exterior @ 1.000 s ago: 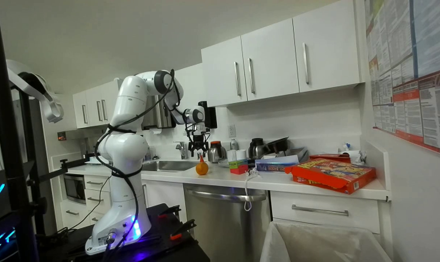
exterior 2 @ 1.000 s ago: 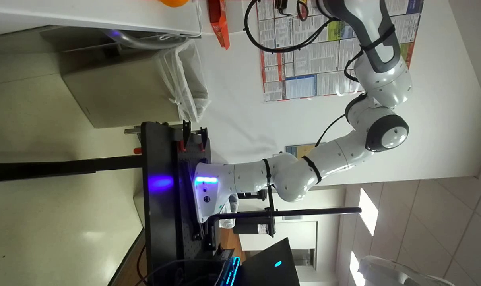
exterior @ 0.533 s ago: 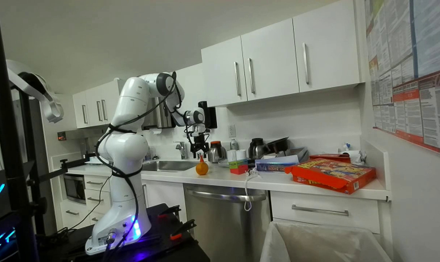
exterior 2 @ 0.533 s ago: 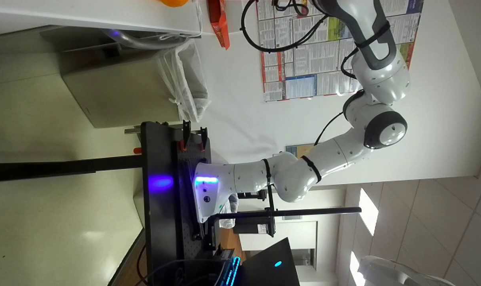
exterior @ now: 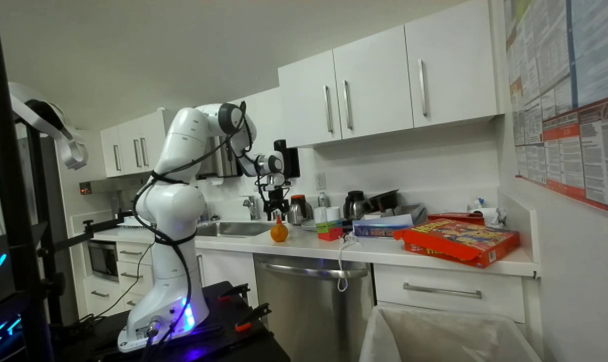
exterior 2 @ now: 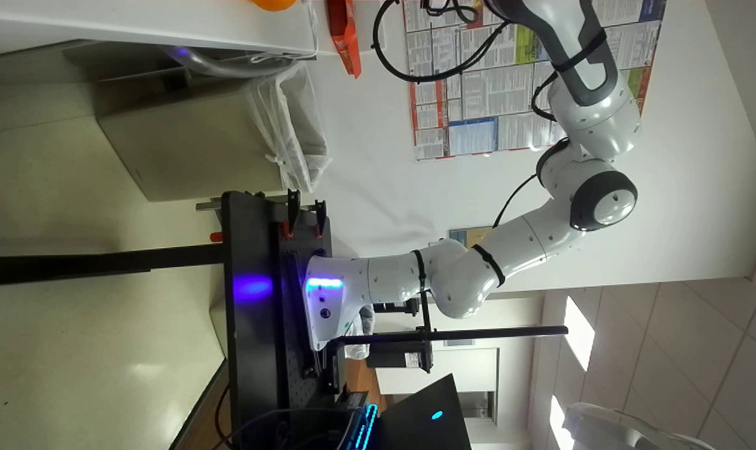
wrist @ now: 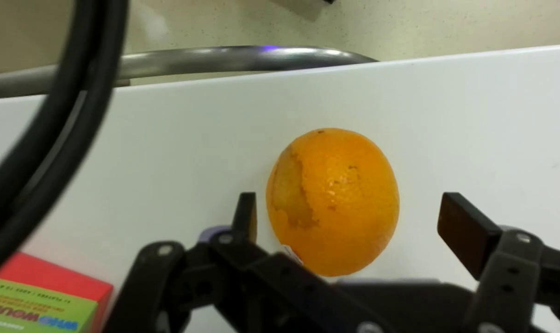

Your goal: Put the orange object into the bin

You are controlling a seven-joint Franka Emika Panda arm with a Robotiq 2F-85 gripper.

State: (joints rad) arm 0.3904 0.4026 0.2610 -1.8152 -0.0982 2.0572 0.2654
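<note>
Wrist view: my wide-set, empty black fingers (wrist: 467, 233) hang left and right above the round orange fruit (wrist: 333, 201), presumably for grasping.

An exterior view's edge crops the orange (exterior 2: 274, 4).

fruit (wrist: 333, 199) on counter (wrist: 474, 111) | end effector (wrist: 355, 223) above fruit | bin (exterior 2: 193, 140) on floor (exterior 2: 47, 337)

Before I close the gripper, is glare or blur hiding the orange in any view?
Wrist view: the orange is fairly sharp, small highlights hiding little; the cable at left is blurred. In an exterior view, ceiling lights burn out white, away from the orange, which the frame's top edge cuts off. In an exterior view, the base light glows blue, clear of the orange.
</note>
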